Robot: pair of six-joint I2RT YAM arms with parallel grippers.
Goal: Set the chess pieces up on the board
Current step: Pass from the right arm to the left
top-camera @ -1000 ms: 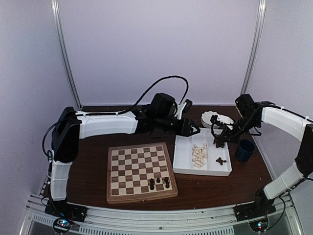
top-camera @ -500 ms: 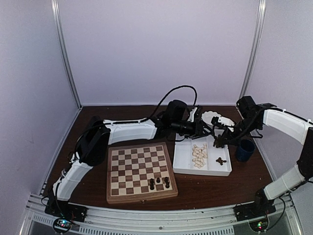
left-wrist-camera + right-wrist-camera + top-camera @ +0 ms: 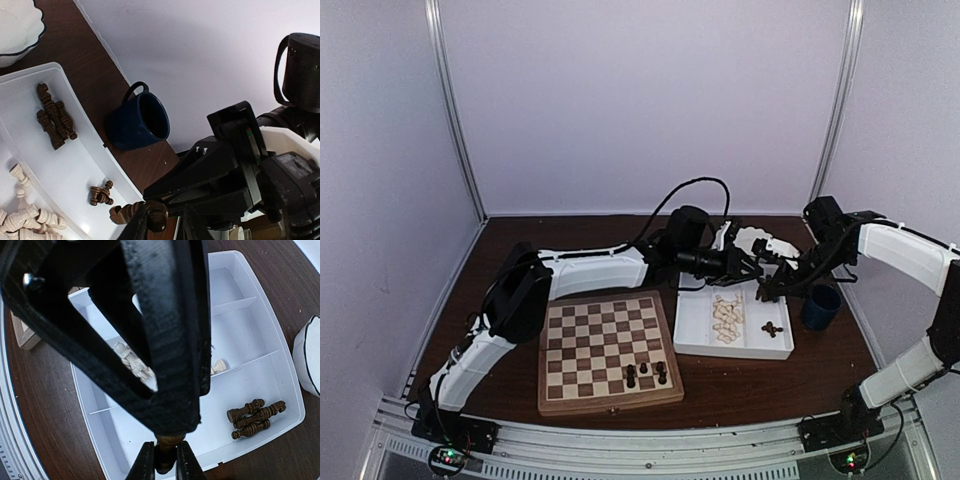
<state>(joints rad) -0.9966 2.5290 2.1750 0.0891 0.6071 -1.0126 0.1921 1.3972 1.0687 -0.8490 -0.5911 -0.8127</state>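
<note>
While one dark piece [image 3: 142, 214] was clamped in the shut jaws of the right gripper [image 3: 164, 463], above the far edge of the white tray [image 3: 692, 335], the left gripper [image 3: 162, 229] was seen nose to nose with it over that same edge. The left jaws were set narrow, one on either side of the piece; whether they pressed on it could not be told.

In the left wrist view the piece was seen lying roughly level. Its long axis ran crosswise to the left jaws, with the thicker end between them and the slimmer end jutting out to one side. A handover from right to left was judged to be in hand, and it was judged to turn on that crosswise lie. A grip taken so would leave the piece sideways, and a turn of the wrist would be needed before it could be stood upright.

The board [image 3: 580, 340] lay just beside the tray on the left arm's side, so the left arm was judged the nearer one for placing. A few standing dark pieces [image 3: 645, 374] were seen on it, near the tray's near corner. Inside the tray, cream pieces [image 3: 726, 318] were heaped in the middle compartment, and loose dark pieces [image 3: 775, 327] lay in the compartment on the right arm's side.
</note>
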